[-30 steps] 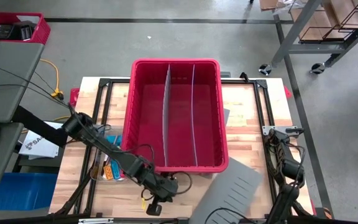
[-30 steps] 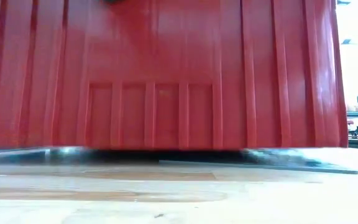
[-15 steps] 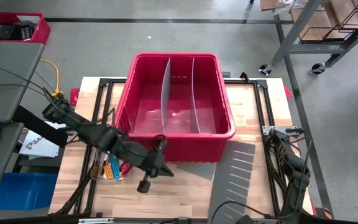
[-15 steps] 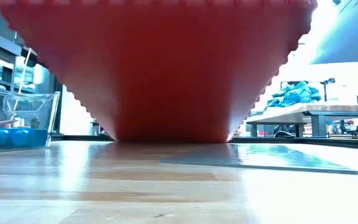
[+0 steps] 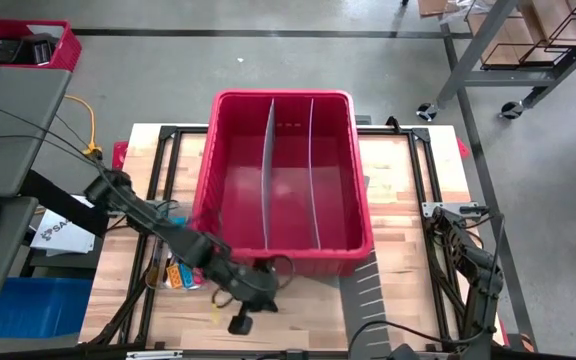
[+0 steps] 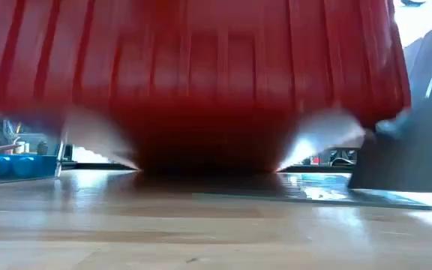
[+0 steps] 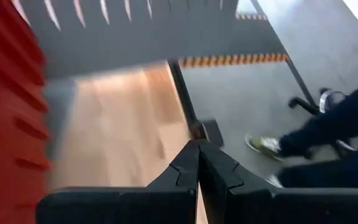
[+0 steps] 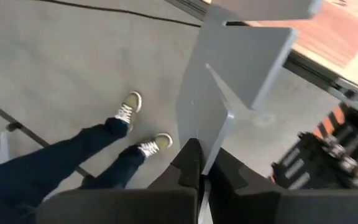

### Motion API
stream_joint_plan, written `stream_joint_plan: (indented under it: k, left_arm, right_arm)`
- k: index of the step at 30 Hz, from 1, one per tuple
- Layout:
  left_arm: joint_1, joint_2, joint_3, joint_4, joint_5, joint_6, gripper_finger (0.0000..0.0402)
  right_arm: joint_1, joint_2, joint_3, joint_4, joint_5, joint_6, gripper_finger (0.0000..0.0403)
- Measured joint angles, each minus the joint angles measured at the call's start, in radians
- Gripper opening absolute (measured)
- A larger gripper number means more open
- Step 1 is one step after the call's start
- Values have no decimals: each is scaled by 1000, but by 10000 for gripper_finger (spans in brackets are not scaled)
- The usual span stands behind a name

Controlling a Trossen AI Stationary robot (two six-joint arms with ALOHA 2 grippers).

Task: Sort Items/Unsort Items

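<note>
High view shows the items (image 5: 176,273) clustered in a clear tray on the counter (image 5: 408,200), just left of the red bin (image 5: 284,250). Left gripper (image 5: 240,322), fingers closed and empty, sits near them toward the front edge; it is the nearer arm. Right gripper (image 8: 197,174) is clamped on a grey divider panel (image 8: 241,74) beyond the counter's front right.

A large red plastic bin (image 5: 286,180) sits in the middle of a wooden table (image 5: 408,190), split into three long compartments by two grey dividers (image 5: 267,170); a slotted grey panel (image 5: 373,300) is held tilted over the table by the bin's near right corner; a clear container (image 6: 21,142) stands at the table's left side; below the table edge, a person's legs (image 8: 61,165) in dark trousers and light green shoes (image 8: 127,107) stand on grey floor.
</note>
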Motion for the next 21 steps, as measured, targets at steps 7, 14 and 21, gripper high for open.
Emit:
stream_joint_plan:
  k: [7, 14, 21]
  left_arm:
    - [-3, 143, 0, 16, 235, -235, 0]
    - [30, 203, 0, 40, 495, -371, 0]
    - [58, 146, 2, 375, 764, -420, 0]
  right_arm:
    - [0, -37, -5, -34, -89, 16, 0]
    - [1, -108, -8, -178, -177, 37, 0]
    - [1, -167, -49, -165, -164, 33, 0]
